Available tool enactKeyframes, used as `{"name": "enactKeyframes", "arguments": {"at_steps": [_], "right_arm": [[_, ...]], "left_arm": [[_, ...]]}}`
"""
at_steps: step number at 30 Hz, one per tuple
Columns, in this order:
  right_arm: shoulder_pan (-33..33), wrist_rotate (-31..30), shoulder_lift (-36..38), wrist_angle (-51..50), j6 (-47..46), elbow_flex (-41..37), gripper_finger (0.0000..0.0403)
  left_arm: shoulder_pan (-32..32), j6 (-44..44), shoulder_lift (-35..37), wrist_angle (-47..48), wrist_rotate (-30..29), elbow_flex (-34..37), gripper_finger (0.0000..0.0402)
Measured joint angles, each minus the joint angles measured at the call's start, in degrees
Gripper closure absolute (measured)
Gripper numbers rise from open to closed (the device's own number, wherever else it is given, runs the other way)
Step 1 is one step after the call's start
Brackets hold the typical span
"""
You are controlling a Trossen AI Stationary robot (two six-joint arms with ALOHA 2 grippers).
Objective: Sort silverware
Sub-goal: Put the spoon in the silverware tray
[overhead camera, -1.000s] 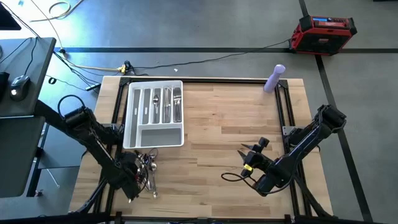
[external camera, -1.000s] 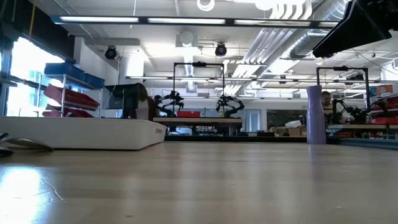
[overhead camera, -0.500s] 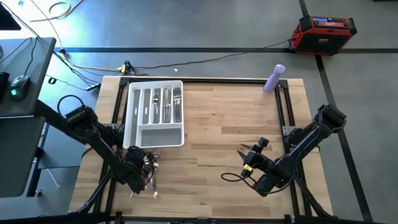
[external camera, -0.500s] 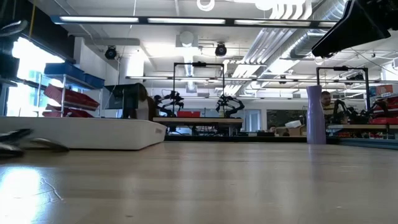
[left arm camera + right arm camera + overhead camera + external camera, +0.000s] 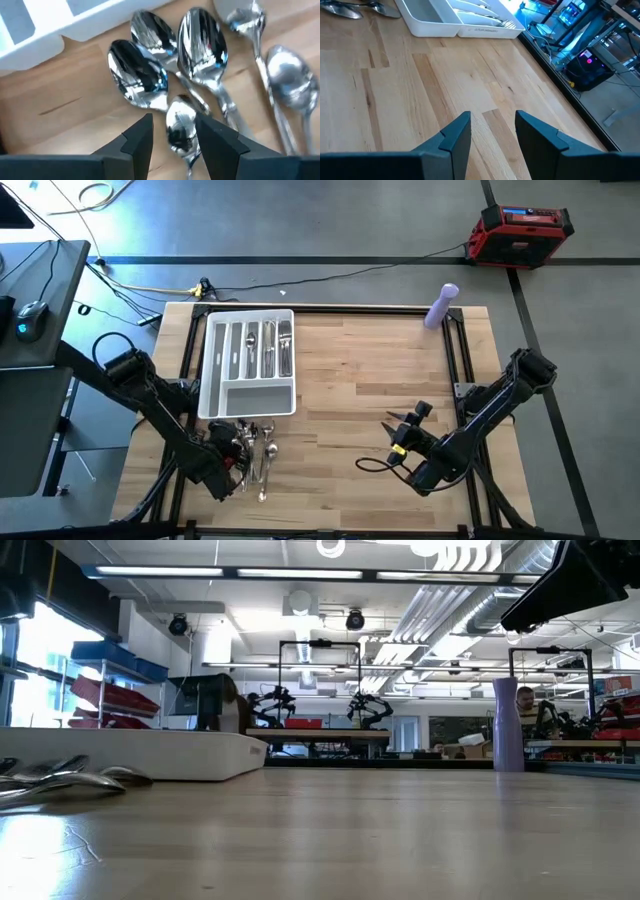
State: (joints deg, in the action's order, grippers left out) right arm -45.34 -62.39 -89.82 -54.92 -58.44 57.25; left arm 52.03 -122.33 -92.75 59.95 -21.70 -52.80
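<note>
Silverware (image 5: 255,448): shiny spoons piled loosely, bowls up, just beside the white tray (image 5: 212,402), by its wide compartment; more pcs laid lengthwise in its narrow slots.

The tray (image 5: 210,370) sits on the table (image 5: 370,380) toward ten o'clock from its middle, with some silverware in its long slots (image 5: 268,348). Loose silverware (image 5: 255,450) lies just beside the tray's near end, at about seven o'clock, with the left gripper (image 5: 232,463) over it. The bottle (image 5: 441,307) stands at one o'clock near the far edge; the right gripper (image 5: 397,425) is between three and four o'clock
</note>
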Motion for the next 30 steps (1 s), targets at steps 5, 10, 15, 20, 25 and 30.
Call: {"name": "enactKeyframes", "arguments": {"at_steps": [5, 10, 15, 20, 25, 30], "right_arm": [[0.0, 0.0, 0.0, 0.0, -0.01, 0.0, 0.0265], [0.0, 0.0, 0.0, 0.14, -0.02, 0.0, 0.0265], [0.13, -0.02, 0.0, 0.15, 0.14, 0.0, 0.0265], [0.74, 0.0, 0.0, 0.52, 0.37, 0.0, 0.0265], [0.74, 0.42, 0.0, 0.63, 0.43, 0.0, 0.0265], [0.74, 0.44, 0.0, 0.61, 0.44, 0.0, 0.0265]], "left_arm": [[0.54, -5.14, 0.0, 0.26, -0.1, 2.25, 0.0265], [-1.73, -5.66, 0.0, -2.13, 1.55, 6.65, 0.0247], [-3.8, -4.21, 0.3, -8.86, 0.74, 10.44, 0.023], [-4.53, -4.13, 0.31, -9.28, 0.38, 11.97, 0.0226], [-4.68, -3.55, 0.17, -8.83, -1.26, 12.53, 0.026], [-4.68, -2.67, 0.07, -8.79, -4.95, 12.7, 0.0344]]}}
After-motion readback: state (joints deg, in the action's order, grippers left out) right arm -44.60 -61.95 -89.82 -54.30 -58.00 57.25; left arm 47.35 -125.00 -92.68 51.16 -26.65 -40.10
